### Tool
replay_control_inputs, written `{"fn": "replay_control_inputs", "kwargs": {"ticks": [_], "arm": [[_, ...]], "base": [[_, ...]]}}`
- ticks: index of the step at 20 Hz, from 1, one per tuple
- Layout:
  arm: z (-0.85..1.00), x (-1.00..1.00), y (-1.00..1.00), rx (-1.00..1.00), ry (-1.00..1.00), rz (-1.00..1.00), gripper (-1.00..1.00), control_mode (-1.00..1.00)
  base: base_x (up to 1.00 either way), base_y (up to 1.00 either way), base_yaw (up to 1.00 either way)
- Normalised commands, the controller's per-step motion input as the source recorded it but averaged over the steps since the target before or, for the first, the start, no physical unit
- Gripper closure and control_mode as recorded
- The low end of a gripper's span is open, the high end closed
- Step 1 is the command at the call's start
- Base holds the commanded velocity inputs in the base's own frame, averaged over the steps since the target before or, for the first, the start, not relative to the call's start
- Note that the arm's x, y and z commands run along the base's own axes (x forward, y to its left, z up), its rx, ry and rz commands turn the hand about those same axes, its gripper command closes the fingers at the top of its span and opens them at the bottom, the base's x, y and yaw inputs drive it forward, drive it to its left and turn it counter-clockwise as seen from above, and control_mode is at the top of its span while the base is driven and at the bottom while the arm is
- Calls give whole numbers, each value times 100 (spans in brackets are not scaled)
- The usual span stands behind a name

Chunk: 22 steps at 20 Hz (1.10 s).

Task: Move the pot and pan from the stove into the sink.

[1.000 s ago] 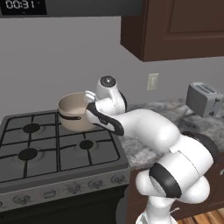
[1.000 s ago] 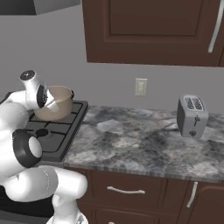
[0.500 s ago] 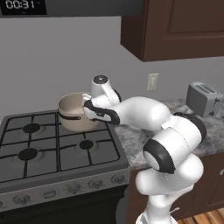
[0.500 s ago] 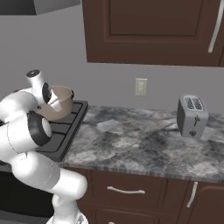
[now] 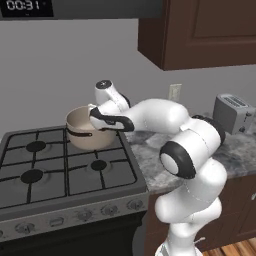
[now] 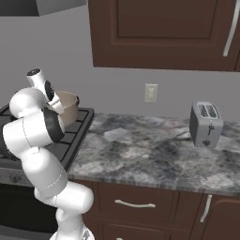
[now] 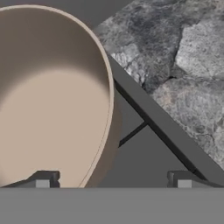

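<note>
Straddling the rim of the pot (image 7: 52, 105), our gripper (image 7: 113, 179) stands spread wide, one finger (image 7: 41, 179) inside the bowl and the other outside over the stove (image 7: 144, 153). Beyond it we see speckled counter (image 7: 183, 57).

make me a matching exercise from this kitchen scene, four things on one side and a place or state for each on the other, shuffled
Things:
1. round deep beige-tan pot
2. silver two-slot toaster
3. two-finger gripper
4. white wall outlet

Places or states:
A. on the grey wall above the speckled stone counter
B. open, one finger inside the pot's rim and one outside
C. on the back right burner of the grey gas stove
D. standing on the counter far from the stove

Pairs: 1-C, 2-D, 3-B, 4-A
</note>
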Motion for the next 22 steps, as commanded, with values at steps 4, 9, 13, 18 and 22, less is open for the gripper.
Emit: {"fn": "replay_control_inputs", "kwargs": {"ticks": [4,9,13,18,22], "arm": [[12,-13,0,2,-14,-1,-100,-100],[-18,28,1,-2,-4,0,-100,-100],[-38,30,0,-4,0,0,-100,-100],[-45,38,0,-4,0,0,-100,-100],[-36,25,0,-4,1,0,100,-100]], "base": [[0,0,0],[0,0,0],[0,0,0],[0,0,0],[0,0,0]]}}
